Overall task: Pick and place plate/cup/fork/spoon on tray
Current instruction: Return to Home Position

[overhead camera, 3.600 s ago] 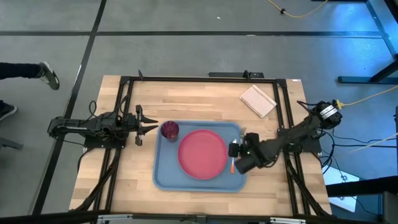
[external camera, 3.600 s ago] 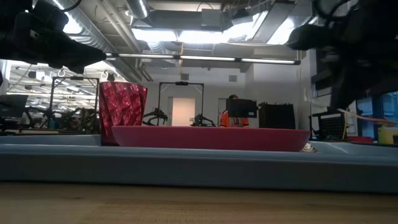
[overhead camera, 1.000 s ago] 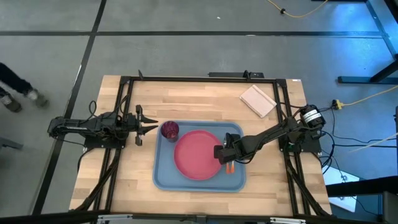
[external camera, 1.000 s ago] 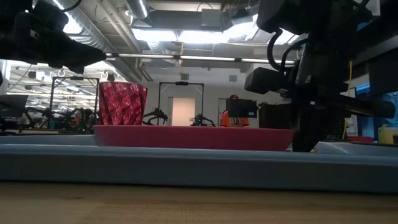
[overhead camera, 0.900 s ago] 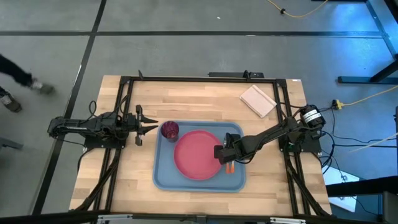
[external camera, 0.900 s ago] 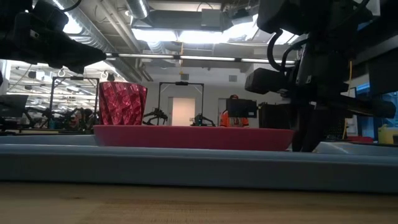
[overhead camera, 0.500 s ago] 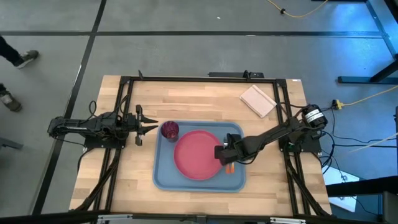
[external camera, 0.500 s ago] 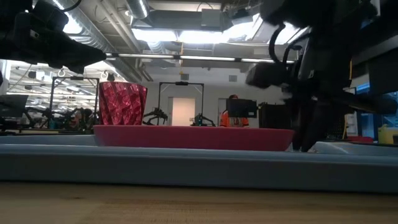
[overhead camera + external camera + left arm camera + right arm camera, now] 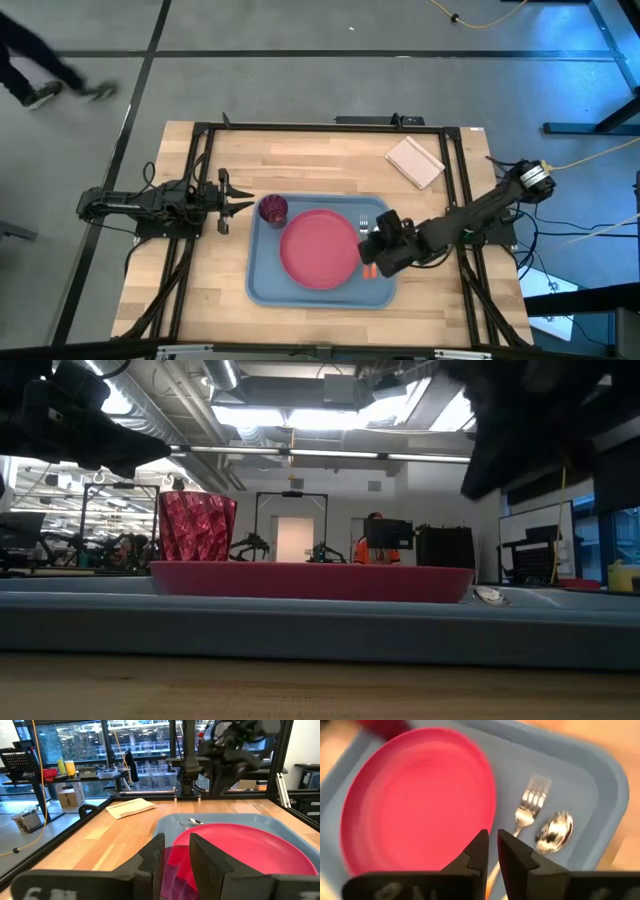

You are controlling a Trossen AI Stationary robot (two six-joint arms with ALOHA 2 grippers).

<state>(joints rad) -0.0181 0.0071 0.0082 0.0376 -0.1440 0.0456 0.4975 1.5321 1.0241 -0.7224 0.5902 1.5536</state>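
Observation:
The light-blue tray (image 9: 262, 285) lies mid-table. On it rest the pink-red plate (image 9: 318, 249), the maroon cup (image 9: 273, 209) at its far left corner, and the fork (image 9: 530, 802) and spoon (image 9: 553, 832) side by side between the plate and the tray's right rim. An orange handle (image 9: 369, 271) shows under my right gripper. My right gripper (image 9: 376, 246) hangs above the cutlery, its fingers (image 9: 482, 851) nearly together and empty. My left gripper (image 9: 247, 207) waits part open just left of the cup (image 9: 172, 865), apart from it.
A pale beige pad (image 9: 415, 161) lies at the table's far right. Black frame rails (image 9: 200, 180) run along the table's sides. A person walks on the floor beyond the far left corner (image 9: 40, 70). Bare wood lies in front of the tray (image 9: 320, 325).
My right gripper has drawn back from the plate's right rim toward the table's right edge and risen, leaving the low view's tray level. The fork and spoon now show uncovered on the tray. The plate has slid a little left; the cup has kept still.

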